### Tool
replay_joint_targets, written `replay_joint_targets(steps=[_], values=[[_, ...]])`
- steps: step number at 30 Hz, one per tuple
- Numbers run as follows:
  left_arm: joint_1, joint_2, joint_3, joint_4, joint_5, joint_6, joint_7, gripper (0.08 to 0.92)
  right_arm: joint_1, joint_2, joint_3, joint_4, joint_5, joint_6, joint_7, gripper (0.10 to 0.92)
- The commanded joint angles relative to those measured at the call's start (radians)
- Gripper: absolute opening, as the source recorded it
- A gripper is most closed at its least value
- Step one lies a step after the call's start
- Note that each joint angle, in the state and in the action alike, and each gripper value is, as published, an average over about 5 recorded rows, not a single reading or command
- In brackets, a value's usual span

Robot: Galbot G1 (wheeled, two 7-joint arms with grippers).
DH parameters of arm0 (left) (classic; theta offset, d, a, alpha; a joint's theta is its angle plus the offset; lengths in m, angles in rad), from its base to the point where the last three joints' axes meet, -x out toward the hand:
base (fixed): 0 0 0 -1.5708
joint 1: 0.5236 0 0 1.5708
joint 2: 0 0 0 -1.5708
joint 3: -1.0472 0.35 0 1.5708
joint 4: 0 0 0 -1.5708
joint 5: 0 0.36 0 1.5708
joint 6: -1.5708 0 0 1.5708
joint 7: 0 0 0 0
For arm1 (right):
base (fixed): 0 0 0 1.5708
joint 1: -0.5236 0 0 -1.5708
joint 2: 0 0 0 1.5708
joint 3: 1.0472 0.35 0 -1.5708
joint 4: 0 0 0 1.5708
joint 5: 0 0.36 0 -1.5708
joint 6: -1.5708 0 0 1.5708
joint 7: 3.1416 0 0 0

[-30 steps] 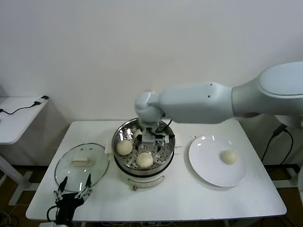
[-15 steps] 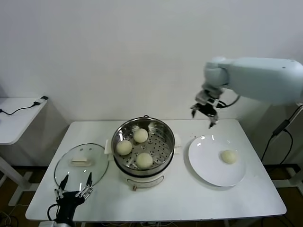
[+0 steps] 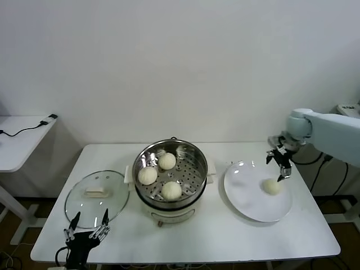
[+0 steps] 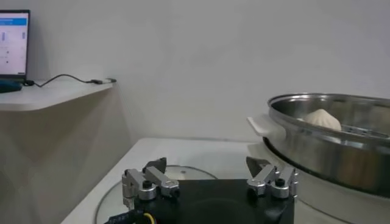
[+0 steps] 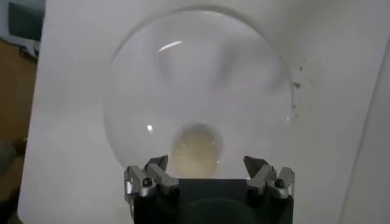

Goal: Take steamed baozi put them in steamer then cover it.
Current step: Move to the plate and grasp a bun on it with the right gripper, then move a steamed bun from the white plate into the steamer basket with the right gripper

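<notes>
Right tool (image 3: 279,163), released with jaws spread, hangs right of centre just above the last baozi (image 3: 272,186) on the plate (image 3: 244,191) so I can straddle it; three sit in the steamer (image 3: 194,159) mid-frame; left tool (image 3: 87,230), also released, waits lower left near the cover (image 3: 97,197).

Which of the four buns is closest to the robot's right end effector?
The lone baozi on the white plate, right under the open right end effector. The other three baozi sit inside the steamer, farther off.

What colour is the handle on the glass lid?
Cream-white, on the round clear glass lid; head view shows it best.
</notes>
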State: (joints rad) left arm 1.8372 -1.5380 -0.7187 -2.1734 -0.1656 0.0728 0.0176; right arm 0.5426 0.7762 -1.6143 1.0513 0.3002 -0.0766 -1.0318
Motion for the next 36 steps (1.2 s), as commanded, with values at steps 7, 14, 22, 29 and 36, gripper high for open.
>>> replay_joint_targets(steps=[7, 14, 22, 29, 36], values=[[0.007, -0.001, -0.004, 0.002, 0.003, -0.002, 0.000, 0.823, -0.269, 0.018, 0.196, -0.161, -0.064, -0.073, 0.049, 0.823], [0.008, -0.003, -0.003, 0.010, 0.004, -0.006, -0.001, 0.823, -0.292, 0.045, 0.222, -0.195, -0.090, -0.071, 0.061, 0.822], [0.008, -0.005, -0.002, 0.009, 0.005, -0.006, -0.002, 0.823, -0.284, 0.051, 0.228, -0.186, -0.093, -0.073, 0.059, 0.737], [0.010, -0.004, -0.003, 0.004, 0.004, -0.005, -0.003, 0.823, -0.211, 0.028, 0.192, -0.126, -0.041, -0.083, 0.031, 0.672], [0.010, -0.005, 0.004, -0.007, 0.002, -0.001, -0.004, 0.823, 0.034, 0.022, 0.051, -0.004, 0.135, -0.097, 0.001, 0.662]])
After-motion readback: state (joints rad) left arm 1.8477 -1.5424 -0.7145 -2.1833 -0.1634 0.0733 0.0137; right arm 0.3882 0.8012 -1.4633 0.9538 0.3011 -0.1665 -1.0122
